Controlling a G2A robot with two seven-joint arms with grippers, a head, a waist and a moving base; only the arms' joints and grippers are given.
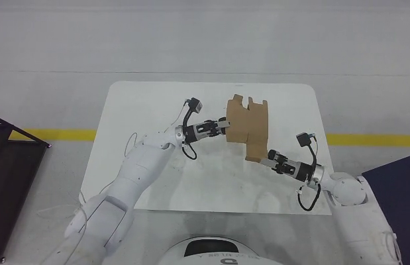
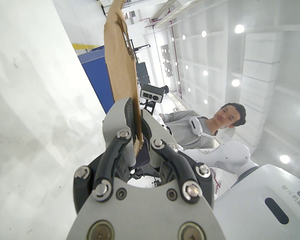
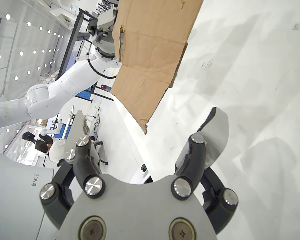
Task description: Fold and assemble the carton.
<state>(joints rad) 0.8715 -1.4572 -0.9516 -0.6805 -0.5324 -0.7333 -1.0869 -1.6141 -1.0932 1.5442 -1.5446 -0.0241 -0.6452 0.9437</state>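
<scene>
The right gripper sits over the right half of the worktop, about midway between the near and far edges. Its fingers are spread wide and hold nothing. The near corner of the carton lies just in front of that gap, and the right wrist view shows the corner frayed and not clamped.

The carton is a brown cardboard blank, flat and not yet formed into a box. It hangs above the worktop's middle and reaches toward the far edge. In the right wrist view it is lifted clear of the white surface and casts a shadow there. A crease runs across it, with one panel bent slightly from the next. Its notched flaps point toward the far edge.

The left gripper is at the carton's left side, farther from the robot than the right one. It is closed on the cardboard's edge. In the left wrist view the sheet is seen edge-on, pinched between the two pads.
</scene>
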